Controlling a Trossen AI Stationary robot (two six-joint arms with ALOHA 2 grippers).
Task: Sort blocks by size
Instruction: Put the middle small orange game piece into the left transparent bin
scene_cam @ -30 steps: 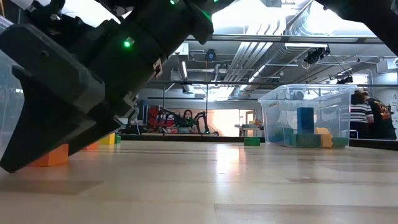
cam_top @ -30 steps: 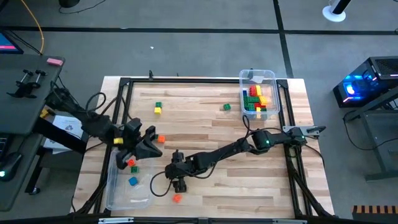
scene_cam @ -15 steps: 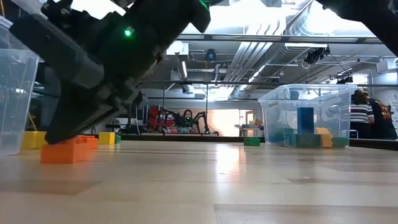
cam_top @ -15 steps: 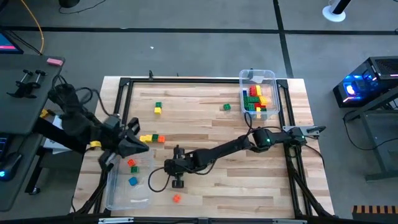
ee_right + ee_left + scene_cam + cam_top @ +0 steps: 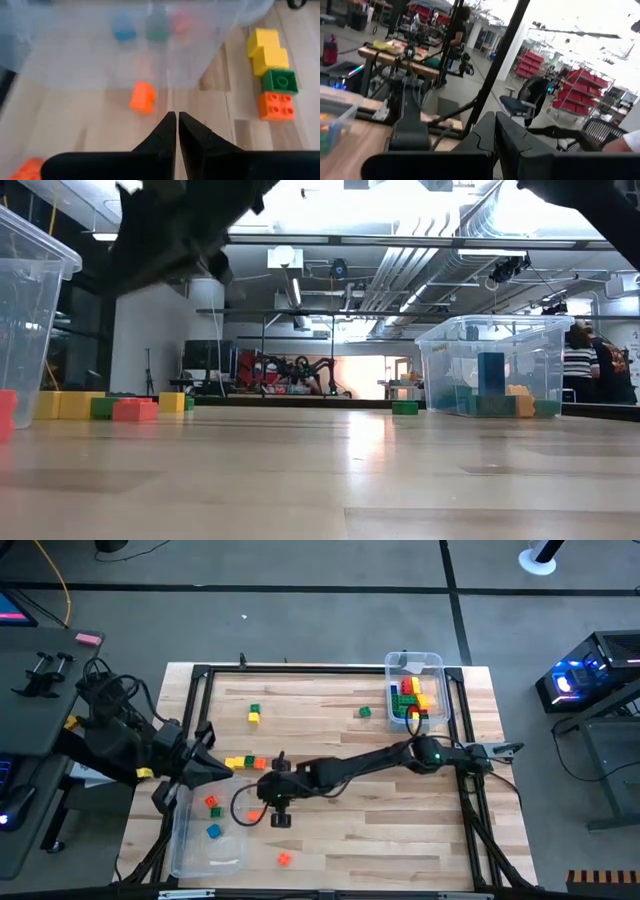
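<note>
The right gripper (image 5: 262, 790) reaches across the wooden table (image 5: 340, 830) to just beside the clear bin (image 5: 190, 845) at the left edge. In the right wrist view its fingers (image 5: 165, 131) are pressed together with nothing between them. Ahead of the closed tips, slightly off to one side, a small orange block (image 5: 142, 97) lies on the table against the bin's wall, apart from the fingers. Off to the other side sits a row of touching blocks: two yellow blocks (image 5: 267, 50), then a green block (image 5: 280, 81), then an orange-red block (image 5: 276, 105); from above this row (image 5: 245, 763) lies between the two grippers. Blurred through the bin wall are a blue, a green and a red block; the high view shows a red block (image 5: 211, 802) and a blue block (image 5: 213, 831) inside the bin.

The left gripper (image 5: 205, 766) is raised over the table's left edge near the bin, its fingers (image 5: 512, 137) closed together and empty in the left wrist view.

A lone orange block (image 5: 284, 859) lies near the front edge. A second clear bin (image 5: 436, 665) at the far right holds a pile of blocks (image 5: 415, 700).
</note>
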